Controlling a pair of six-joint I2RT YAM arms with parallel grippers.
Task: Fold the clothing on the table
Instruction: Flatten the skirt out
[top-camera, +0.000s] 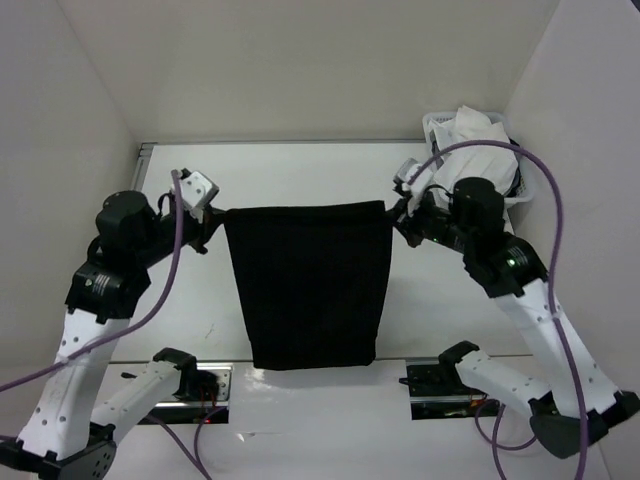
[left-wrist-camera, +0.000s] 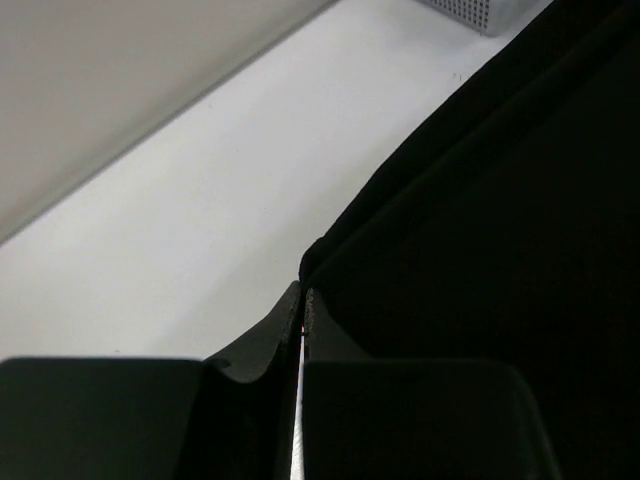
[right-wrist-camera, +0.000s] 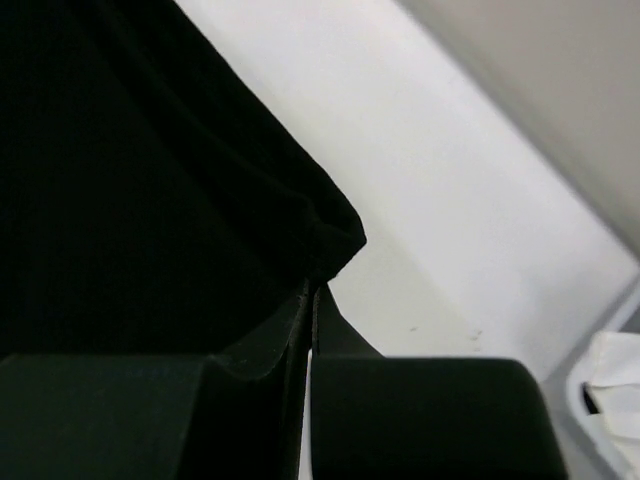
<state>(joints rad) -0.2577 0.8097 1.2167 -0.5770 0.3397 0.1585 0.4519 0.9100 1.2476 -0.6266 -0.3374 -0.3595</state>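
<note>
Clothing (top-camera: 310, 285) stretches between my two arms over the table (top-camera: 300, 170), one far corner in the left gripper (top-camera: 213, 222) and one in the right gripper (top-camera: 398, 214), both clamped tight. If I pull them apart, I judge a thin corner could slip free.

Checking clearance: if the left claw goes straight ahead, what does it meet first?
The clothing: the left claw is shut on its corner, so fabric comes first; beyond, seemingly the table, depth unclear.
</note>
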